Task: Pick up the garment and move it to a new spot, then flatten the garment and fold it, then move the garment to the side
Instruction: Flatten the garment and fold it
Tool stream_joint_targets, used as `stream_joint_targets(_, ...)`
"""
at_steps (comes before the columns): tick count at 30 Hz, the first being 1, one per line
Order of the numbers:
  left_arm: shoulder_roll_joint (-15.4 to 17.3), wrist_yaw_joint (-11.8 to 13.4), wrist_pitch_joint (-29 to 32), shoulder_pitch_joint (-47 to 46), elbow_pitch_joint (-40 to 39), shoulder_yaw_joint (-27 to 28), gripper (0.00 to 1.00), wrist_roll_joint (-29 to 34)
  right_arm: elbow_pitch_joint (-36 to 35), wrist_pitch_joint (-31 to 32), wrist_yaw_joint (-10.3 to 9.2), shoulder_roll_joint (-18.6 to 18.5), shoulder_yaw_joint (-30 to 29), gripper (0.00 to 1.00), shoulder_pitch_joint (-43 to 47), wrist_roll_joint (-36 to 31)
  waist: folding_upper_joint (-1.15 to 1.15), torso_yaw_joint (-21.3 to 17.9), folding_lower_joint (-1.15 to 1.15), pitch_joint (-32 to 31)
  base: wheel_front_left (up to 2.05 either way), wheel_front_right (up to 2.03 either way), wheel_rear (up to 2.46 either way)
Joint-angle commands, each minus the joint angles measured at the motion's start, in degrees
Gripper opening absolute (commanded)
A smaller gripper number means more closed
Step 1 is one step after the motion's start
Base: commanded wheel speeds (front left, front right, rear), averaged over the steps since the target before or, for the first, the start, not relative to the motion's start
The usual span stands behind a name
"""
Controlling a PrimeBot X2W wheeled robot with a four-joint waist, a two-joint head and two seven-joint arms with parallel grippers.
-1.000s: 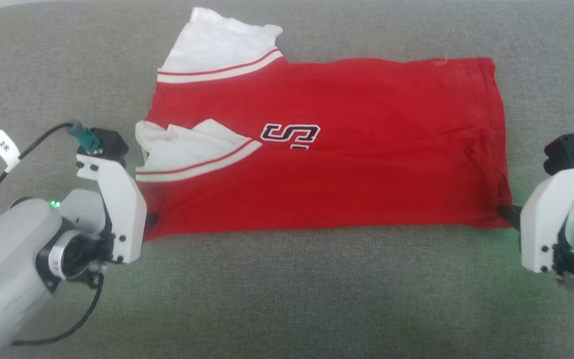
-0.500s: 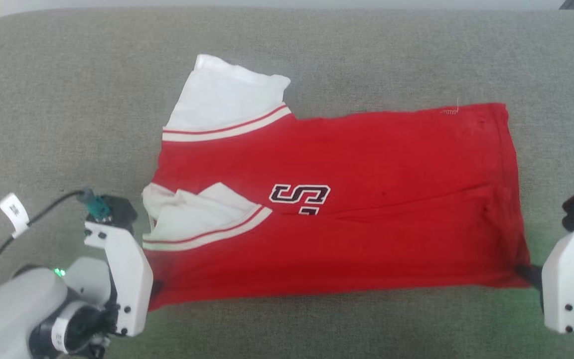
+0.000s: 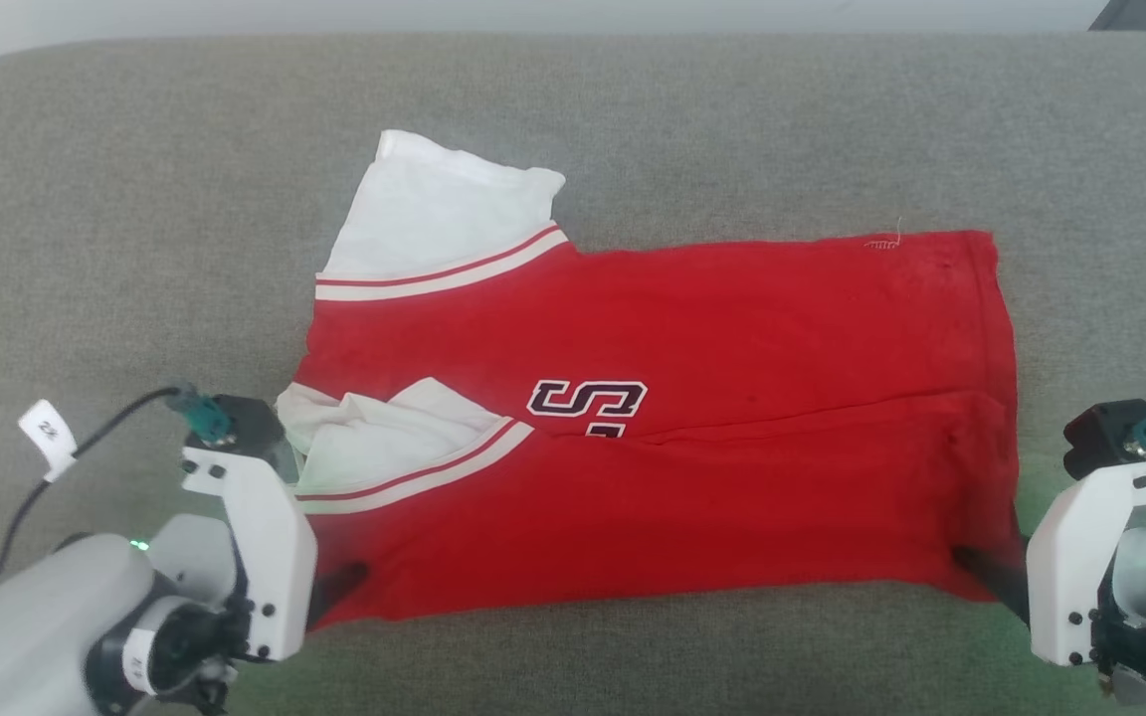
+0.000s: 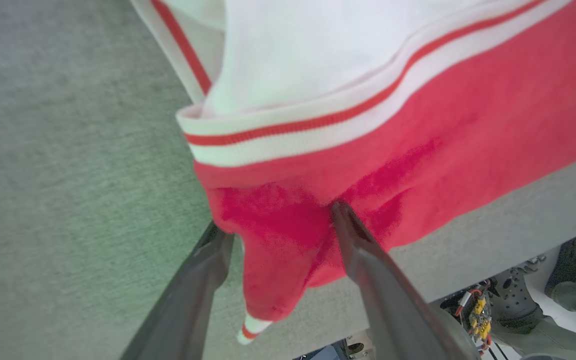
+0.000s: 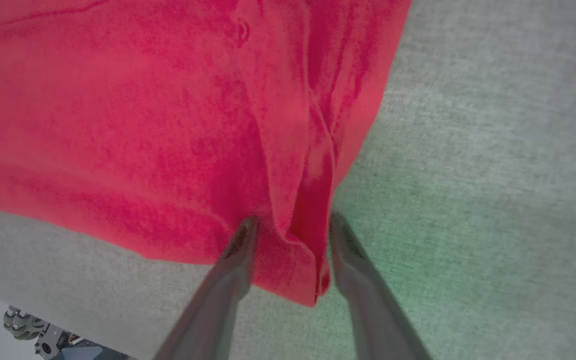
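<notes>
The red garment point(image 3: 732, 398) lies folded lengthwise on the grey table, with dark white-outlined letters point(image 3: 585, 400) showing at the fold. One white sleeve point(image 3: 444, 214) points to the far side and the other point(image 3: 384, 438) lies crumpled on top. My left gripper point(image 3: 339, 582) is open at the garment's near left corner, and red cloth point(image 4: 273, 250) bunches and hangs between its fingers. At the near right corner my right gripper point(image 3: 976, 562) is opening around a fold of the hem point(image 5: 293, 220).
The grey padded table point(image 3: 135, 199) reaches well beyond the garment on all sides but the near one. Its front edge runs just behind both grippers. Below that edge are a person's dark shoes point(image 4: 575, 270), some wiring point(image 4: 478, 310) and a wheel point(image 5: 23, 320).
The camera has tilted, so the whole picture has slid down. Both grippers have opened at the near corners and have come slightly inward, with the garment's near edge drawn a little toward me.
</notes>
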Motion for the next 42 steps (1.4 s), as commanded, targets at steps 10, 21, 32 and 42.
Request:
stream_joint_targets(10, 5.78, 1.49, 2.43, -5.27, -5.16, 2.72, 1.00, 1.91, -2.55, -8.62, -0.08, 1.62, -4.45, 1.00, -2.70, -1.73, 0.00, -1.28, 0.00, -2.54, 0.00, 0.00, 0.00)
stream_joint_targets(21, 4.55, -1.43, 4.69, -16.96, 1.92, 5.43, 1.00, 5.85, -6.25, -28.96, -0.07, 7.50, -2.99, 1.00, -9.32, -7.69, 0.00, -7.35, 0.00, -0.17, 0.00, 0.00, 0.00)
stream_joint_targets(32, 0.35, -8.77, 4.28, -29.15, 20.59, 7.23, 1.00, 9.41, -2.00, -39.59, -0.06, 9.59, 5.79, 1.00, -11.85, -7.18, 0.00, -15.08, 0.00, 6.69, 0.00, 0.00, 0.00)
stream_joint_targets(42, -3.39, -12.20, 5.79, -35.24, 34.06, 5.61, 1.00, 11.71, -0.08, -41.75, -0.06, 9.93, 7.69, 1.00, -14.43, -5.43, 0.00, -17.46, 0.00, 11.40, 0.00, 0.00, 0.00)
